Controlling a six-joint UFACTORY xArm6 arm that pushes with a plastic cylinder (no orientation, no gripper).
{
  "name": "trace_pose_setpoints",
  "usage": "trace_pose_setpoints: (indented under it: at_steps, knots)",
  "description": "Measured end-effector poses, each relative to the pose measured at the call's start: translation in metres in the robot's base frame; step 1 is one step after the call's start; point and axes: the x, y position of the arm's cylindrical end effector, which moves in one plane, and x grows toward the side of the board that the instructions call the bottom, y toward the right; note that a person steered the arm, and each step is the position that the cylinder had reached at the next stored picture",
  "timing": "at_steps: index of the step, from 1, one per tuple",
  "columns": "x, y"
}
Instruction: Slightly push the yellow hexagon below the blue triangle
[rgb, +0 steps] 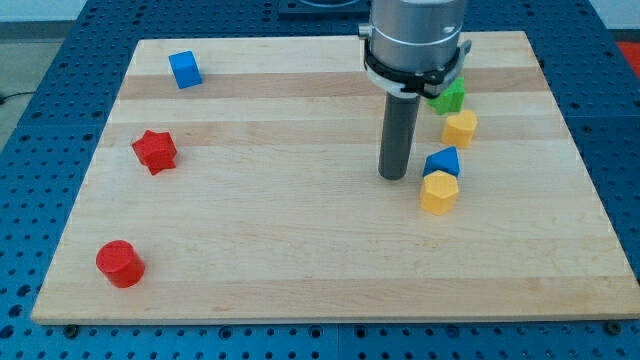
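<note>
The yellow hexagon lies on the wooden board at the view's right of centre. The blue triangle sits just above it, touching it. My tip rests on the board a little to the left of both blocks, level with the blue triangle, with a small gap between them. The rod hangs from the grey arm head at the view's top.
A second yellow block and a green block lie above the blue triangle, the green one partly behind the arm head. A blue cube, a red star and a red cylinder lie at the view's left.
</note>
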Motion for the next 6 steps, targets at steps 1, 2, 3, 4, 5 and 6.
trace_pose_setpoints:
  at_steps: [1,2,3,4,5,6]
  knots:
    - [0.001,0.039]
    - [0.001,0.051]
    - [-0.008,0.025]
    - [-0.005,0.023]
    - [0.015,0.025]
    - [0.022,0.036]
